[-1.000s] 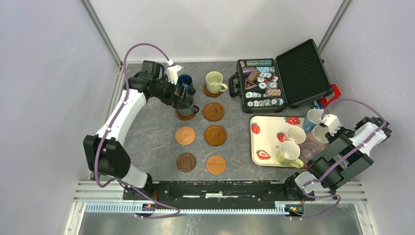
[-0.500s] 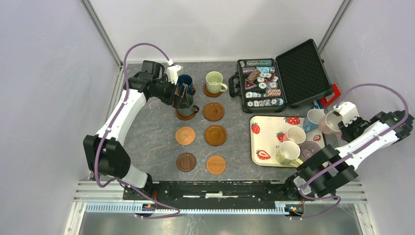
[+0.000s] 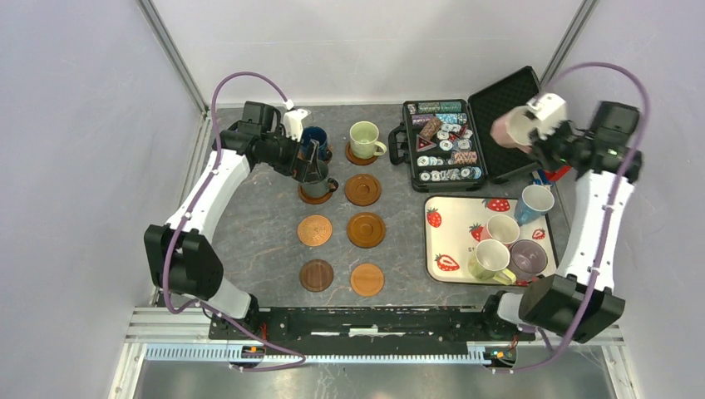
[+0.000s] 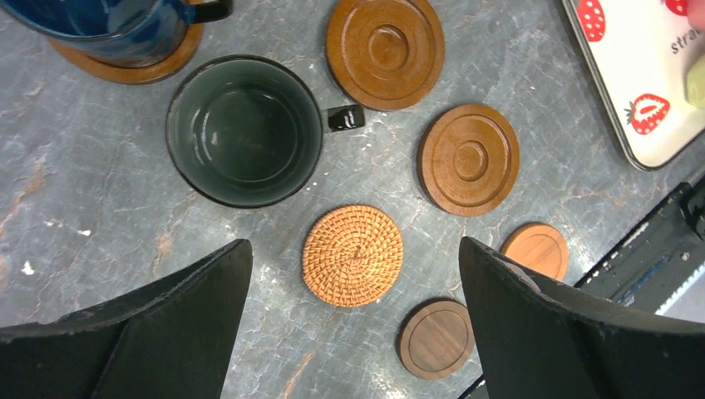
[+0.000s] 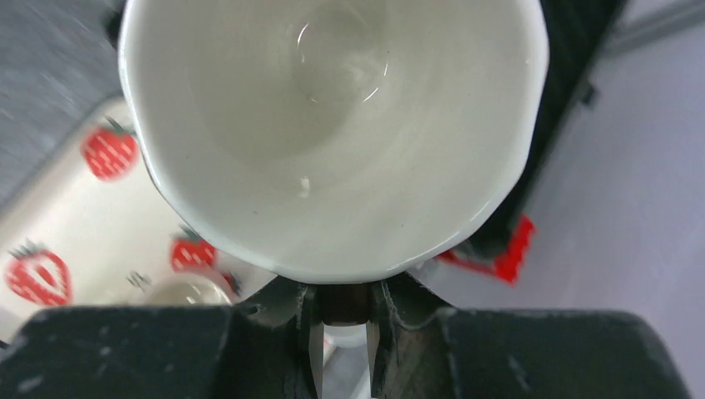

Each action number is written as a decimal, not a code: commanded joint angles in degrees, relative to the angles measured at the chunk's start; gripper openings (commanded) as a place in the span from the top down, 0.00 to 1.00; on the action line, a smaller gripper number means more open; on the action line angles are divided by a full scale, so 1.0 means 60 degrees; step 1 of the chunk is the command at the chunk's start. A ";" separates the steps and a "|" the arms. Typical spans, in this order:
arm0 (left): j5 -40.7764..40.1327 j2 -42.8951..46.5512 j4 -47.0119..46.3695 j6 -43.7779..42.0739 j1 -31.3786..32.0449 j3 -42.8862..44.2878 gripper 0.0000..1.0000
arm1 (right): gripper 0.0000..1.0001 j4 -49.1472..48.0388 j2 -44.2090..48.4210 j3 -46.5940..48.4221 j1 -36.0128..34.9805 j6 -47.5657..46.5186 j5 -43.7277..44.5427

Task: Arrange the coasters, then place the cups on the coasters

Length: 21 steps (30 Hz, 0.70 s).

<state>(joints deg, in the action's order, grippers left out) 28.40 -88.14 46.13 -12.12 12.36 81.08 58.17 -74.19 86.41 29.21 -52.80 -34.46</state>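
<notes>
My right gripper (image 3: pixel 534 135) is shut on the handle of a pink cup (image 3: pixel 509 129) and holds it high over the open case; the right wrist view shows the cup's pale inside (image 5: pixel 332 125) above the fingers (image 5: pixel 343 320). My left gripper (image 3: pixel 313 169) hangs open above the grey-green cup (image 4: pixel 244 129), which stands on a coaster (image 3: pixel 314 199). The dark blue cup (image 3: pixel 314 138) and the pale green cup (image 3: pixel 364 136) also stand on coasters. Bare coasters lie in two columns: brown ones (image 3: pixel 363 189) (image 3: pixel 366 229), a woven one (image 4: pixel 352 255), a dark one (image 3: pixel 316 275) and a light orange one (image 3: pixel 367 279).
A white strawberry tray (image 3: pixel 453 237) at the right holds a light blue cup (image 3: pixel 536 202), a salmon cup (image 3: pixel 502 229), a yellow cup (image 3: pixel 490 259) and a mauve cup (image 3: pixel 528 256). The black case (image 3: pixel 515 116) with poker chips (image 3: pixel 445 150) lies open behind it.
My right arm has lifted the pink cup from the tray and swung it up and back over the open case. The left arm has barely moved.
</notes>
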 commanded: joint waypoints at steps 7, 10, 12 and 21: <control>-0.0824 0.0801 -0.0302 0.1508 -0.0816 0.0697 0.00 | 1.00 -0.3782 -0.1628 0.0634 -0.5676 0.4919 0.2648; -0.0728 0.0947 -0.0147 0.1664 -0.1288 0.0713 0.00 | 1.00 -0.4573 -0.1897 0.0023 -0.7046 0.5607 0.3151; -0.0789 0.1124 -0.0048 0.1622 -0.1540 0.0609 0.00 | 1.00 -0.5223 -0.1889 -0.0717 -0.7997 0.5840 0.3578; -0.1326 0.1828 0.0375 0.0975 -0.1782 -0.0027 0.00 | 1.00 -0.6971 -0.3083 -0.2157 -1.0893 0.7232 0.5680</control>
<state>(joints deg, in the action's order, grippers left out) 22.20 -80.09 47.29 -5.37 1.63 82.02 28.18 -90.80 73.14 -33.01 -15.07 -7.94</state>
